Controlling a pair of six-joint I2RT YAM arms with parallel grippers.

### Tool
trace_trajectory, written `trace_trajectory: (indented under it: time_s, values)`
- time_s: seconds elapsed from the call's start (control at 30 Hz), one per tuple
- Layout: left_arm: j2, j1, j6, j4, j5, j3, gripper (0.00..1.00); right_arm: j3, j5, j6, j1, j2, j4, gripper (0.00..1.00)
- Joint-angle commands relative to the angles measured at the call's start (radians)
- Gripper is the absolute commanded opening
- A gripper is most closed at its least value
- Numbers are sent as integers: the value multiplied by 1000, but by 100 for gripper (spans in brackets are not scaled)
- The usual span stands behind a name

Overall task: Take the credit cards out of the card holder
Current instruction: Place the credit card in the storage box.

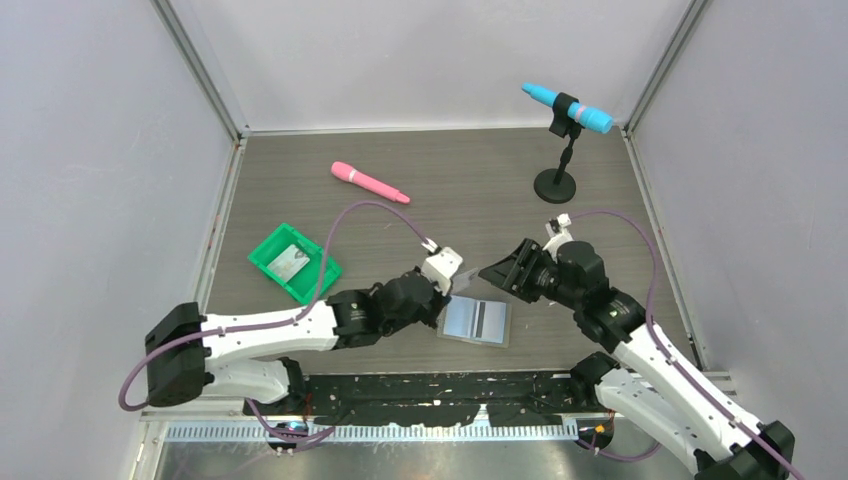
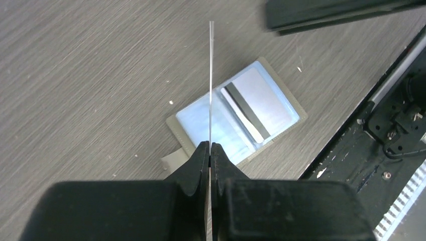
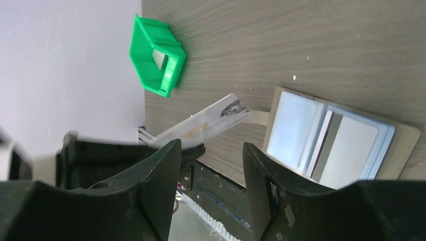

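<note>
The card holder [image 1: 476, 321] lies open and flat on the table, its pale blue pockets up [image 2: 236, 118]. One of the credit cards, with a dark stripe [image 2: 253, 108], sits in its right-hand pocket [image 3: 346, 153]. My left gripper [image 2: 210, 145] is shut on another credit card [image 2: 210, 75], seen edge-on above the holder. In the right wrist view that card [image 3: 206, 123] is white with faint print and sticks out from the left gripper's black body. My right gripper [image 3: 211, 145] stands open with nothing between its fingers, just right of the held card [image 1: 497, 272].
A green tray [image 1: 295, 262] with a card lying in it [image 1: 290, 262] stands to the left near the wall. A pink microphone [image 1: 369, 182] lies at the back. A blue microphone [image 1: 567, 107] on a black stand [image 1: 555, 185] is at the back right.
</note>
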Motion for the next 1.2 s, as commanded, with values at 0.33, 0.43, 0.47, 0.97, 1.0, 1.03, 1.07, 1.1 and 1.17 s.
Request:
trace_trajectory:
  time_s: [0.33,0.43,0.47,0.97,1.0,1.03,1.07,1.1,1.17]
  values:
    - [-298,591,-283,-276,366,-44,0,-29,-6,-207,-4,-137,137,80]
    - [-367,768,-312,-338,471,-41,0,-48,-30,-206,-4,-126,146,87]
    - [-386,834,-320,-374,480,-34,0,-52,-40,-203,-5,-124,156,91]
    - [-391,1508,-349,-616,587,34,0,-81,-91,-221,-4,-112,159,100]
    - [-369,1526,-350,-617,594,34,0,-80,-92,-225,-4,-113,158,100]
    - [-344,1538,-352,-618,599,34,0,-80,-95,-232,-4,-113,157,100]
    - [-322,1551,-355,-616,607,34,0,-79,-96,-236,-4,-114,157,99]
    - [-295,1560,-357,-608,621,32,0,-79,-96,-240,-4,-115,153,99]
    - [-236,1575,-362,-583,651,28,0,-78,-93,-246,-4,-118,148,100]
